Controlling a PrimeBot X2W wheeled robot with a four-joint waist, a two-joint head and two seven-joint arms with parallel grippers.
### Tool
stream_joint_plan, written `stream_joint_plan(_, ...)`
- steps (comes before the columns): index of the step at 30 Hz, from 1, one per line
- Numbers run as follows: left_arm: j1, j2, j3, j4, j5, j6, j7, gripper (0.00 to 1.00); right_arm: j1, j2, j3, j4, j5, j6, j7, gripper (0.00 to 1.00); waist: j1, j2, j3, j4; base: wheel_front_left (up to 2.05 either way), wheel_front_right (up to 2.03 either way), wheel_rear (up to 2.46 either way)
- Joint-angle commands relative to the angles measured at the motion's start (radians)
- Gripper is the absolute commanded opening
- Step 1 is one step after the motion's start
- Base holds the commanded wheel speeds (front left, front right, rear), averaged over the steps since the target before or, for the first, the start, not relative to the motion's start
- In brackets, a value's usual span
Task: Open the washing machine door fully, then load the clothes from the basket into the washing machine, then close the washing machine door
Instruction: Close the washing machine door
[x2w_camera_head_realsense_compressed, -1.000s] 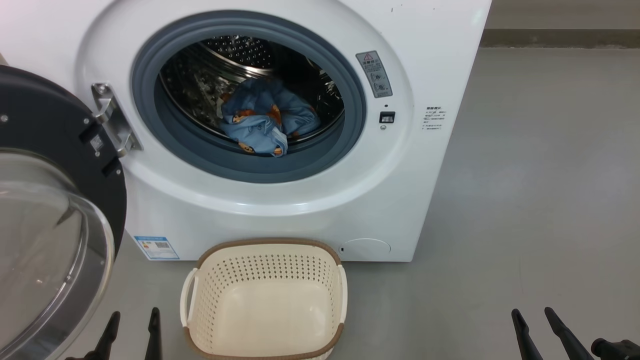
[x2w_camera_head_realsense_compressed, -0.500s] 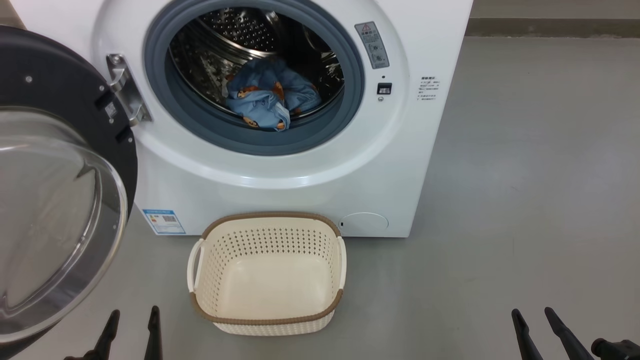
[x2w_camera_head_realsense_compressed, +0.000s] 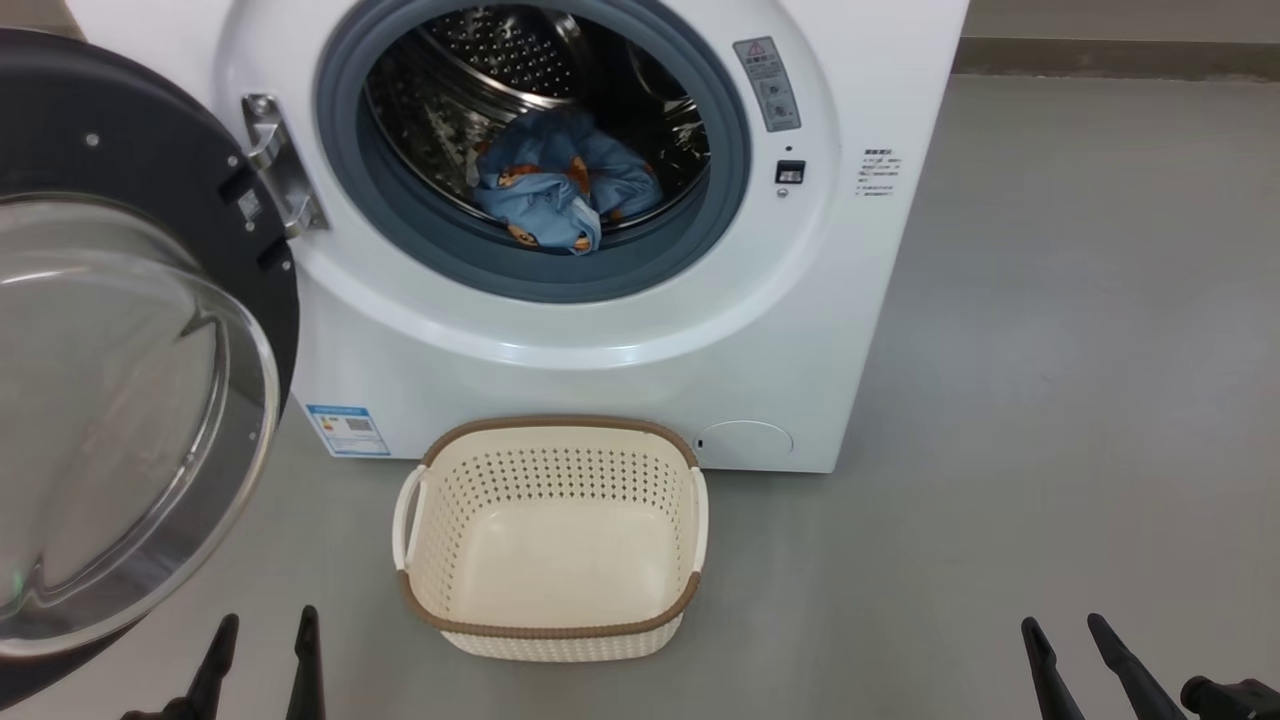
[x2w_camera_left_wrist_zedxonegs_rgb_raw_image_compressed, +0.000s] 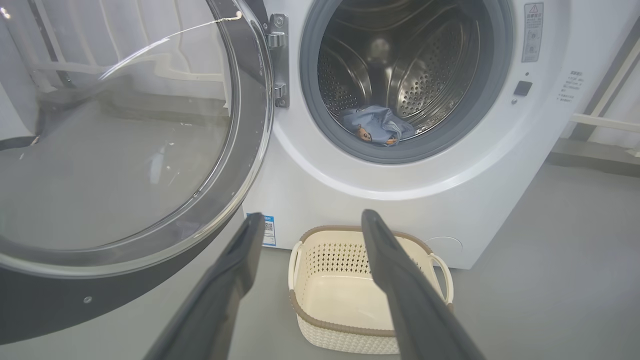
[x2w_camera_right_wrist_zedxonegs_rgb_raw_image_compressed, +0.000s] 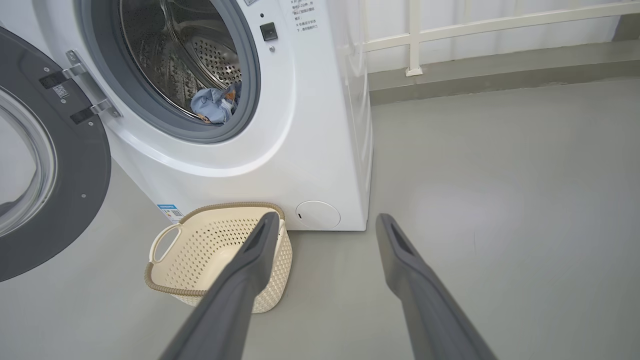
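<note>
Two steps look done, clothes (x2w_camera_head_realsense_compressed: 555, 190) in the washing machine (x2w_camera_head_realsense_compressed: 600, 380) and basket (x2w_camera_head_realsense_compressed: 560, 630) bare, so the left end effector (x2w_camera_head_realsense_compressed: 270, 615) and right end effector (x2w_camera_head_realsense_compressed: 1061, 620), both spread wide and empty, must next push the washing machine door (x2w_camera_head_realsense_compressed: 120, 120) shut.

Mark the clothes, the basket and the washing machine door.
the clothes (x2w_camera_head_realsense_compressed: 545, 190), head view, middle of the blue bundle.
the basket (x2w_camera_head_realsense_compressed: 555, 475), head view, perforated far wall.
the washing machine door (x2w_camera_head_realsense_compressed: 150, 130), head view, black frame above the glass.
</note>
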Motion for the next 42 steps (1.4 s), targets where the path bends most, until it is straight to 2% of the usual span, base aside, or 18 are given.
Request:
stream_joint_plan(1, -0.02, 0.014, 0.036, -0.03, -0.009, 0.009, -0.006, 1.0, -0.023, -0.018, 0.028, -0.027, -0.006, 0.002, -0.005, 1.0, 0.0, 0.0, 0.003, 0.02, 0.0, 0.0, 0.0)
stream_joint_plan(8, -0.019, 0.014, 0.051, -0.032, -0.02, 0.029, -0.006, 1.0, -0.048, -0.022, 0.056, -0.033, -0.005, 0.002, -0.005, 1.0, 0.0, 0.0, 0.018, 0.087, 0.0, 0.0, 0.0)
stream_joint_plan(29, 0.037, 0.014, 0.046, -0.044, -0.052, 0.075, -0.006, 1.0, -0.098, -0.046, 0.148, -0.022, 0.008, 0.002, -0.005, 1.0, 0.0, 0.0, -0.001, 0.429, 0.0, 0.0, 0.0)
stream_joint_plan(42, 0.078, 0.014, 0.066, -0.102, -0.106, 0.136, -0.006, 1.0, -0.197, -0.081, 0.255, 0.01, 0.027, 0.002, -0.005, 1.0, 0.0, 0.0, 0.035, 0.462, 0.0, 0.0, 0.0)
